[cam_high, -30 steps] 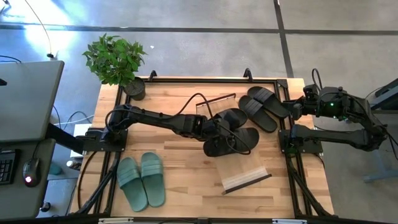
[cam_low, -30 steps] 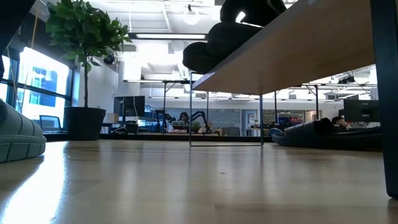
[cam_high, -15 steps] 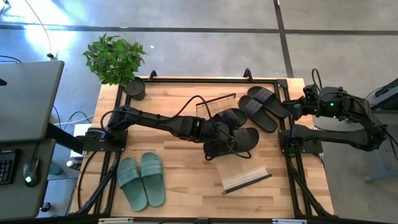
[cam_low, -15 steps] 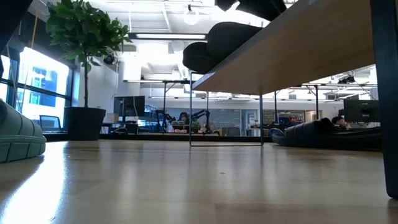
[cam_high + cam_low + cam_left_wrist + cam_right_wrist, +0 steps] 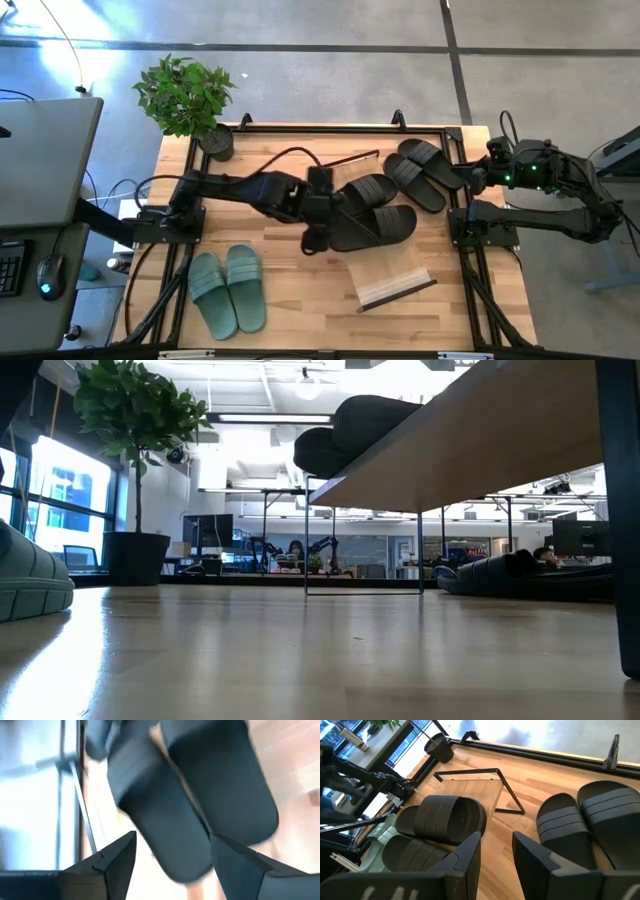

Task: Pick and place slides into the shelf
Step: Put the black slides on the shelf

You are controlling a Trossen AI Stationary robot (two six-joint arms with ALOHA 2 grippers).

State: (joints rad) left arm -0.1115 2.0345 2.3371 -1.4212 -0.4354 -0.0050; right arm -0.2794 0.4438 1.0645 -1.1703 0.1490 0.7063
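Two black slides (image 5: 372, 208) lie side by side, soles down, on the shelf's sloping wooden top (image 5: 392, 282); the low view shows them (image 5: 365, 422) on the plank (image 5: 480, 445). My left gripper (image 5: 318, 232) hangs open just left of them. In its wrist view its fingers (image 5: 116, 862) stand apart before the slides' ends (image 5: 165, 840), touching nothing. Another black pair (image 5: 425, 172) lies on the table at the far right. A green pair (image 5: 228, 290) lies near the front left. My right gripper (image 5: 476, 178) waits open at the right edge, above the table (image 5: 496, 855).
A potted plant (image 5: 190, 100) stands at the far left corner. The shelf's thin black frame (image 5: 345, 160) shows behind the shelved slides. Bare wood lies between the green pair and the shelf (image 5: 300, 290). People sit at desks in the room beyond (image 5: 296, 550).
My left gripper has drawn back from the two shelved black slides toward the table's left edge, risen and rolled about its axis. In the low view it has gone up out of the picture. Both slides have stayed lying on the shelf.
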